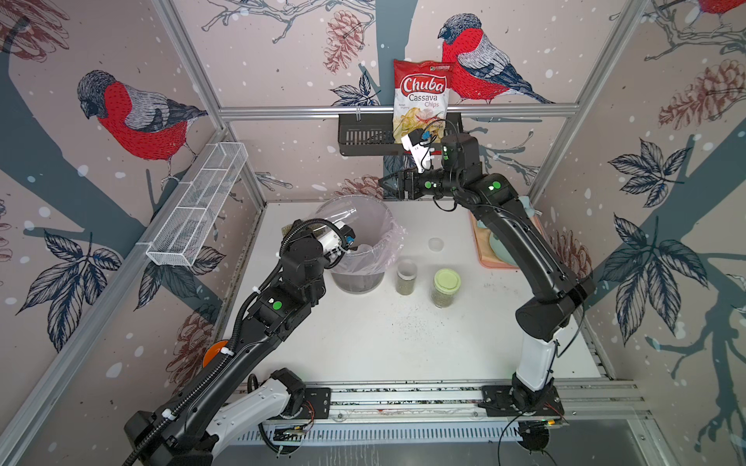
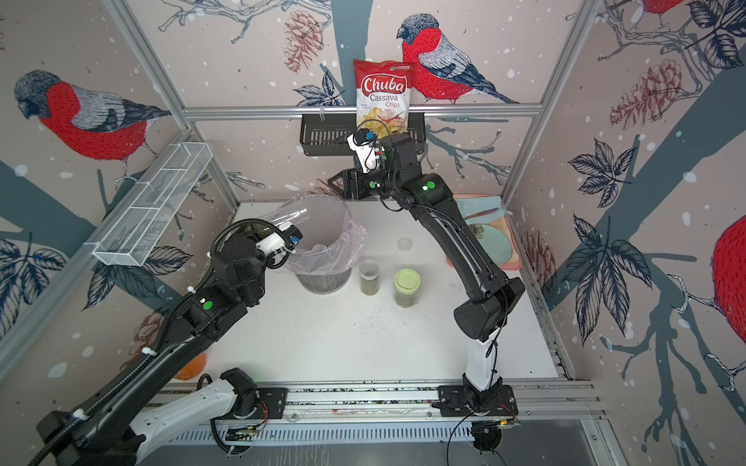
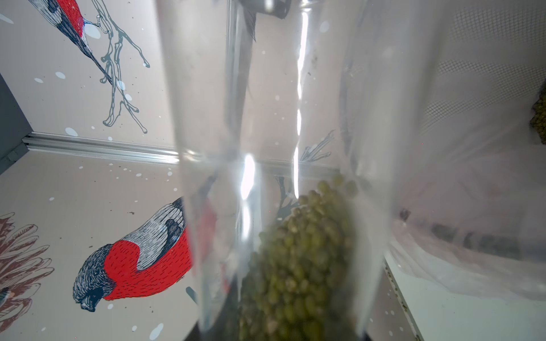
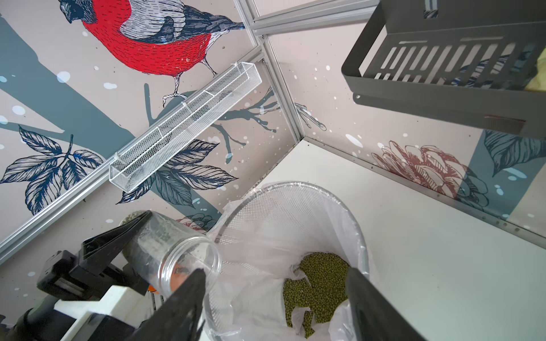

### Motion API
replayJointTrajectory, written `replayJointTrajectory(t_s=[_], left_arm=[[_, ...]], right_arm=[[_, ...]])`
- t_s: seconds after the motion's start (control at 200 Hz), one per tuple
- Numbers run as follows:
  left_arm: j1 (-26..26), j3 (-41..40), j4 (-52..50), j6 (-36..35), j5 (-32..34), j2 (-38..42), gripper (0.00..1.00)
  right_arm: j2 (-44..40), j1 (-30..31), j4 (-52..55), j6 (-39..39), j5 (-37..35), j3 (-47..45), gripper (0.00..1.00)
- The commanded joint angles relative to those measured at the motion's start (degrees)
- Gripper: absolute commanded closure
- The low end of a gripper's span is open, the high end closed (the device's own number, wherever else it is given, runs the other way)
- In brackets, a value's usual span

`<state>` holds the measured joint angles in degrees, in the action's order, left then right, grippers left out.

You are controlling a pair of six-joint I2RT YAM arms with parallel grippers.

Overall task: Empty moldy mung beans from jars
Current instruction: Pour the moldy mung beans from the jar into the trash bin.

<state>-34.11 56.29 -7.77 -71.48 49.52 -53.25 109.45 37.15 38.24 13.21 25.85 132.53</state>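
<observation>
Mung beans (image 4: 322,283) form a heap at the bottom of the large clear bin (image 4: 295,184), on the pinkish plastic bag (image 1: 389,242) that lines it. A further portion of beans lies inside the tall narrow tube (image 4: 174,251), collected at its closed end. The left wrist view shows this portion through the clear wall. The tube is uncapped and tilted, with its open mouth above the bin opening, on the side nearest the left arm.

Left gripper (image 4: 139,236): pinching the tube near its closed end, one finger on each side of the wall.

Right gripper (image 1: 385,184): fingers spread, holding nothing, raised above the far rim of the bin and pointing toward the left side of the cell.

On the bench (image 1: 363,343), just beside the bin, the short cylinder (image 1: 406,276) stands upright with its clear lid on. The wider glass jar (image 1: 445,287) stands upright near it, not touching, with its pale green lid on. Both contain beans. A small clear lid (image 1: 436,244) lies alone on the bench behind them. Tiny black specks (image 1: 407,318) are scattered on the bench in front of the jars.

A pinkish tray (image 1: 480,246) sits at the right edge of the bench, partly hidden by the right arm. On the rear wall, a black basket (image 1: 359,137) carries a bag of Chuba Cassava Chips (image 1: 422,97). A white wire mesh shelf (image 1: 198,201) hangs on the left wall.
</observation>
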Motion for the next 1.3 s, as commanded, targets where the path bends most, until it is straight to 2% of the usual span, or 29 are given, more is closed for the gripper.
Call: replayJointTrajectory(t_s=[0.0,0.165,0.385,0.54,0.981,1.101,1.296], left_arm=[[0.36,1.39,4.29,-4.03,-1.84,-0.33,0.72],[1.99,3.14,3.98,-5.89,-2.58,-1.21,0.70],[2.82,3.65,3.97,-12.17,-3.94,-1.50,0.69],[3.15,4.21,4.53,-15.33,-5.04,-2.15,0.69],[4.83,4.44,5.23,-22.22,-9.97,-3.57,0.64],[5.08,3.69,8.41,-24.12,-11.36,-3.35,0.63],[6.15,2.96,7.65,-27.39,-13.53,-3.61,0.63]], right_arm=[[0.41,0.20,0.71,-1.59,0.47,0.52,0.25],[0.24,0.20,1.34,-2.29,0.08,0.27,0.25],[1.26,0.20,3.19,-5.23,0.53,1.63,0.25],[2.76,0.29,6.01,-9.35,2.60,3.86,0.24],[3.49,0.92,10.18,-27.11,10.78,7.21,0.27],[4.81,1.17,9.88,-29.20,11.77,8.13,0.28],[7.49,1.66,10.45,-30.99,13.30,10.91,0.29]])
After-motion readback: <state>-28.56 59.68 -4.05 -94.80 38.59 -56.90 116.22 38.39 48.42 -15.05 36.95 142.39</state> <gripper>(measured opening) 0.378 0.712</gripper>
